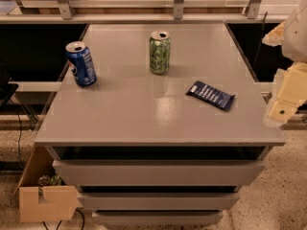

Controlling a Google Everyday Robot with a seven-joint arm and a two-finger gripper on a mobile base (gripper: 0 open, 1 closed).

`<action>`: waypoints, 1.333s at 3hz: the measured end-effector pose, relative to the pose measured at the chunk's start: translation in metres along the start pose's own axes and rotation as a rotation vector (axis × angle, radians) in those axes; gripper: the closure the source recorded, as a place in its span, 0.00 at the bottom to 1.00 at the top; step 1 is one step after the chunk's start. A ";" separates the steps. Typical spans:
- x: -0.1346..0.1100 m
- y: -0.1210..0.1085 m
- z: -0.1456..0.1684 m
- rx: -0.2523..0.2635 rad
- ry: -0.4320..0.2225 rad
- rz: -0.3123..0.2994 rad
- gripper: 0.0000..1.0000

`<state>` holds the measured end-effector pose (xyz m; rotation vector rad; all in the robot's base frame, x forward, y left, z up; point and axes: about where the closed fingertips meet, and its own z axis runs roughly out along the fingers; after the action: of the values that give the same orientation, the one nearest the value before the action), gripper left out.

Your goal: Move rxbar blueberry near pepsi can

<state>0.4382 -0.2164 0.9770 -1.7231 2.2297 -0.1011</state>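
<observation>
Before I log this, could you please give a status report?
Gripper at right edge of table, not on bar. Rxbar blueberry flat, right side; pepsi can far left. Green can between, further back.

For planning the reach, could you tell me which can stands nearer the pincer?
The green can, centre back; the pepsi can stands farther from the pincer at the right edge.

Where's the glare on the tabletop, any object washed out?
Camera view: pale glare patch on the grey tabletop, in front of the green drink can, left of the flat navy-wrapped snack bar, touching neither; blue aluminium can unaffected; cream pincer at the right edge looks bright.
</observation>
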 end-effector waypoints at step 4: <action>-0.016 -0.057 0.070 -0.018 0.150 0.173 0.00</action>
<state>0.5152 -0.2064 0.9282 -1.5698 2.4849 -0.1762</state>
